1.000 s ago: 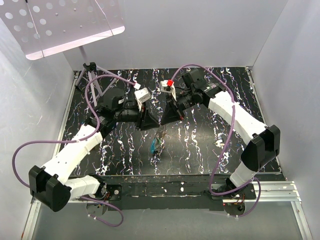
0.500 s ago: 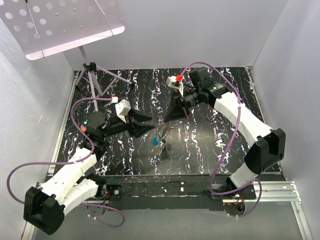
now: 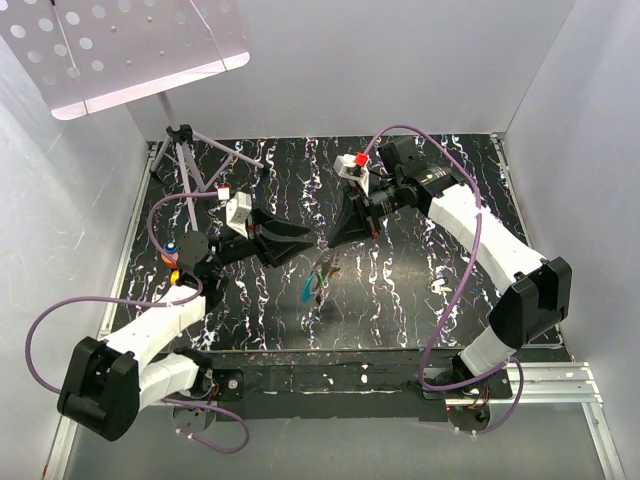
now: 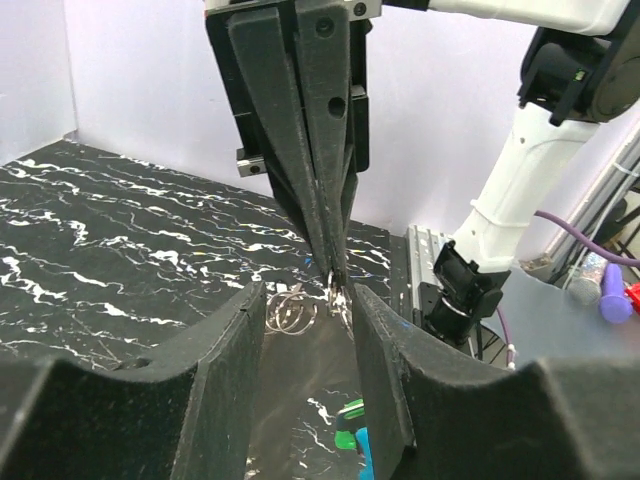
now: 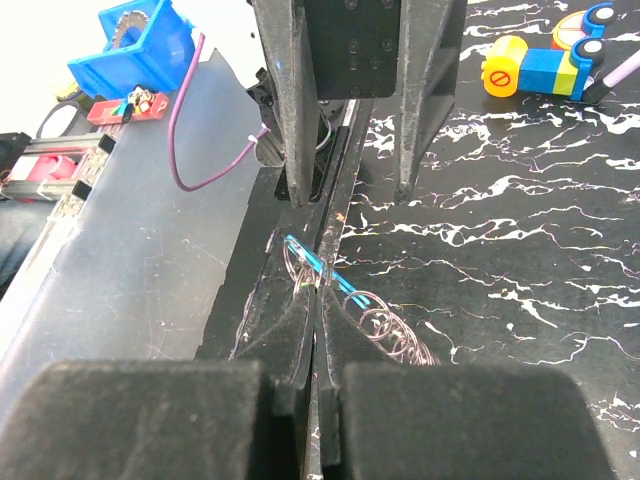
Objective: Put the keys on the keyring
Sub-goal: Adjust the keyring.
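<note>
The keyring [image 3: 327, 262] hangs just below the tips of the right end effector [image 3: 333, 238] in the top view, with the keys [image 3: 310, 290] dangling under it, teal and blue heads lowest, above the bench [image 3: 420, 290]. A second ago the two end effectors met tip to tip over this bunch. Now the left end effector [image 3: 300, 248] has drawn back to its own side, jaws parted and grasping nothing, with a clear gap between it and the ring.

In the left wrist view the left fingers [image 4: 230, 380] frame the scene, spread and bare. Straight ahead, the right end effector points down, clenched on the wire. Silvery loops show at its tip and just beside it. Green and blue key heads sit lower still, between the left fingers but apart from them.

In the right wrist view the right fingers [image 5: 300, 350] are pressed together on the wire. More loops fan out just to one side of the tips, and a thin blue streak, probably a key seen edge-on, crosses just beyond them. The left end effector faces it, standing off.

My reading is that the left has let go after working at the ring, so the right alone carries the bunch. Whether every key is properly threaded I cannot tell.
</note>
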`<state>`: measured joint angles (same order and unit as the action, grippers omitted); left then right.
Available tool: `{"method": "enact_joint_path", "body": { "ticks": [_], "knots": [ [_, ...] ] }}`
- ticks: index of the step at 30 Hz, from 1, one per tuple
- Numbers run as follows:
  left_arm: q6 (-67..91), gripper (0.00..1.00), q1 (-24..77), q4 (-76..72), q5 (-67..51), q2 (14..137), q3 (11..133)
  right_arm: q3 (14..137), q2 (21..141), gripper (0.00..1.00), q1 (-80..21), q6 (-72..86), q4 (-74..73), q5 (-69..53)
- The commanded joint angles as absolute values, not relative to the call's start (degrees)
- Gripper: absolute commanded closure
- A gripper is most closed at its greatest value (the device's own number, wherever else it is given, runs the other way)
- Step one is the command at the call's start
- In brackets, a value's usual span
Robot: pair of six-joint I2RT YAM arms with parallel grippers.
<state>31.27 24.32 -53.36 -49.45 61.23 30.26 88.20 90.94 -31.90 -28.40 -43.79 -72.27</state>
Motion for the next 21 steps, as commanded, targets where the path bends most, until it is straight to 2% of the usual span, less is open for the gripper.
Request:
{"method": "enact_joint_path", "body": {
  "ticks": [1, 6, 21],
  "knots": [
    [35.1, 0.62, 24.3, -60.4, -52.0, 63.0, 30.2, 89.5, 89.0, 0.99, -32.1, -29.4, -44.2, -75.7],
    [35.9, 0.68, 24.8, -62.0, -52.5, 65.0, 30.2, 89.6, 89.1, 0.99, -32.1, -29.4, -44.4, -75.8],
    [35.9, 0.75, 27.7, -63.2, -53.8, 68.7, 31.4, 89.6, 89.4, 0.99, -32.2, -29.0, -44.1, -75.8]
  ]
}}
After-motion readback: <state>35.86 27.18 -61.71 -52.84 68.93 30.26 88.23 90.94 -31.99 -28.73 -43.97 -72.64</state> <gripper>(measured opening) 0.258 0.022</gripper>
